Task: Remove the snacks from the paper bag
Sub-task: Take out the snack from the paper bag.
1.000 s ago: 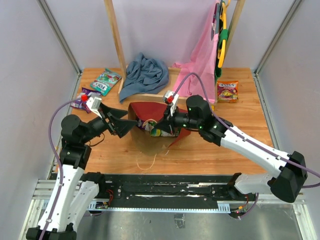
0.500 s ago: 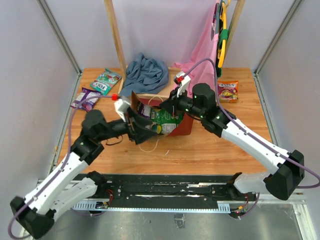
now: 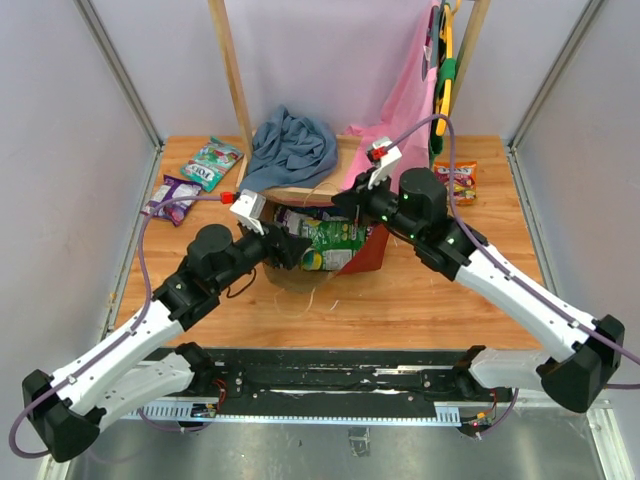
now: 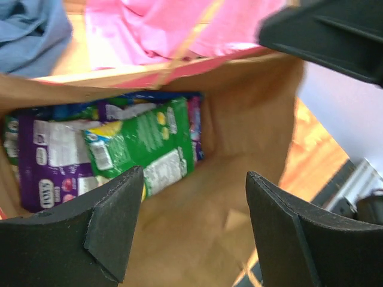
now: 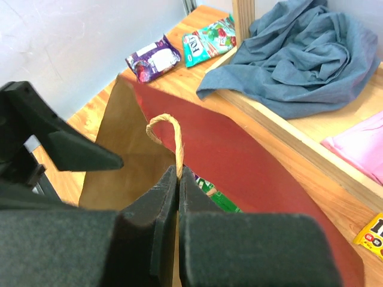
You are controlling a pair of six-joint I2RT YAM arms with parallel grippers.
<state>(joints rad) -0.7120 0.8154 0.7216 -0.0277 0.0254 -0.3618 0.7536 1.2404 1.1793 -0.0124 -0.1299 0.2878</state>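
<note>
The paper bag (image 3: 372,256) stands open at the table's middle, red outside, brown inside (image 4: 245,113). My right gripper (image 3: 346,204) is shut on its twine handle (image 5: 169,127), holding the far rim up; the jaws (image 5: 178,174) meet on the twine. In the mouth of the bag my left gripper (image 3: 294,247) is open, nothing between its fingers (image 4: 192,179). Below them lie snacks: a green packet (image 4: 143,140) over a purple packet (image 4: 45,161). More snacks lie outside the bag: a purple one (image 3: 170,196), a teal one (image 3: 212,162) and an orange one (image 3: 458,181).
A blue-grey cloth (image 3: 292,145) lies on a low wooden shelf (image 5: 281,134) behind the bag. A pink garment (image 3: 398,125) hangs from a wooden rack (image 3: 232,80) at the back right. A yellow packet (image 5: 371,230) shows at the right wrist view's edge. Grey walls enclose the table.
The right gripper has lifted the handle up and back, standing the bag up. The left arm has swung right into the bag's mouth, its jaws narrowing a little.
</note>
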